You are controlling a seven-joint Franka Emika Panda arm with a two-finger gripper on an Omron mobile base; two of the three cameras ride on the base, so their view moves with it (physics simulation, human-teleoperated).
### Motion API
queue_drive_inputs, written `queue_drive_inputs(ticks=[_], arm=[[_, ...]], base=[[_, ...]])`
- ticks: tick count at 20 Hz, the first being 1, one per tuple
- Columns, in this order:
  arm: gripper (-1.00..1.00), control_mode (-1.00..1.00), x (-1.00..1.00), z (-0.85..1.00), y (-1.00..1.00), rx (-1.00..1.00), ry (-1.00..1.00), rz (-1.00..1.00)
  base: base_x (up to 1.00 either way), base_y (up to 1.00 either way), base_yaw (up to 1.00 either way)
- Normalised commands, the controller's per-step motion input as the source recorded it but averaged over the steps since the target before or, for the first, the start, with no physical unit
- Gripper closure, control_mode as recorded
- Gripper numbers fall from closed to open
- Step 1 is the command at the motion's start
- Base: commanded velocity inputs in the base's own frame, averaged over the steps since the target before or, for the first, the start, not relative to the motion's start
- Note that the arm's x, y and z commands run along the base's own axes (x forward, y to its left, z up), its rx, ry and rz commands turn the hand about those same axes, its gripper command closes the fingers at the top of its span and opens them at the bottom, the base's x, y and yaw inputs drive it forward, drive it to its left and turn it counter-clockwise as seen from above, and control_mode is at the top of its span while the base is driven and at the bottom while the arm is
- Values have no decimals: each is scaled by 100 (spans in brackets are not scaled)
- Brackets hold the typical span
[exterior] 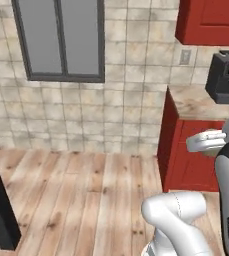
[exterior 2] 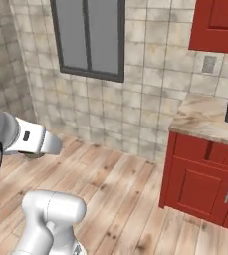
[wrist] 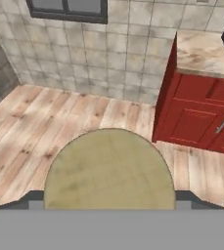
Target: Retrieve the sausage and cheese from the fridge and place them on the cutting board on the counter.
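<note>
The arm is bent and reaches forward over the wood floor (exterior: 76,190). Its fingers (wrist: 108,205) squeeze the round cheese (wrist: 108,168) (the bench (wrist: 204,51) is ahead, right).

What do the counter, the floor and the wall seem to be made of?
Counter: polished stone, probably marble, judged by its beige-brown veining. Floor: wooden planks, with visible grain, knots and seams. Wall: matte beige stone or ceramic tiles, set in a grid of darker joints.
</note>
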Motion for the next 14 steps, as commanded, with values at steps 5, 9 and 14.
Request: queue_drive_inputs(ticks=[5,9,14], arm=[[100,100,0,0,0,0,0,0],[100,100,0,0,0,0,0,0],[100,100,0,0,0,0,0,0]], base=[[0,-54,-84],[15,-70,-64],[0,-79,-77]])
